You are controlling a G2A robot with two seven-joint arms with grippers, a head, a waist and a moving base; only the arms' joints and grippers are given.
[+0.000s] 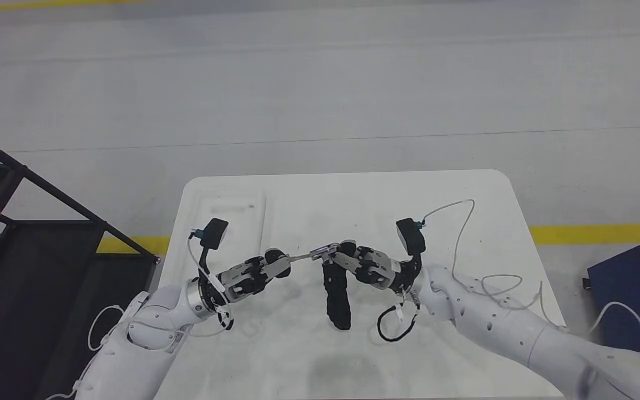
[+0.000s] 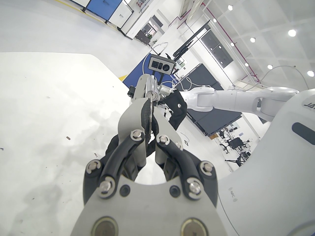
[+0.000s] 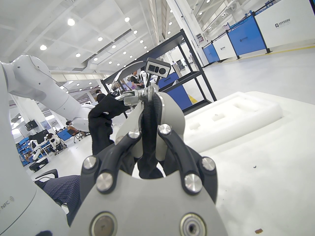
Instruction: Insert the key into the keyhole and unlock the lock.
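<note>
Alignment matters most now. The left end effector (image 2: 149, 110) is pinched tight on the silver key (image 2: 146, 120). Just ahead of it, the right end effector (image 3: 150, 103) clamps the chrome lock (image 2: 153, 90), with a black pouch (image 1: 338, 298) dangling beneath, over the counter (image 1: 480, 220). I'd push straight along the cylinder's axis, then twist gently. Partition panels (image 3: 283, 37) beyond carry printed logos.

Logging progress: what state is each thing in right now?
Left gripper: shut on the key.
Right gripper: shut on the lock.
Key: pinched, tip at the lock's end; insertion unclear.
Lock: held above the table.
Black cloth: hanging limp below the lock.
</note>
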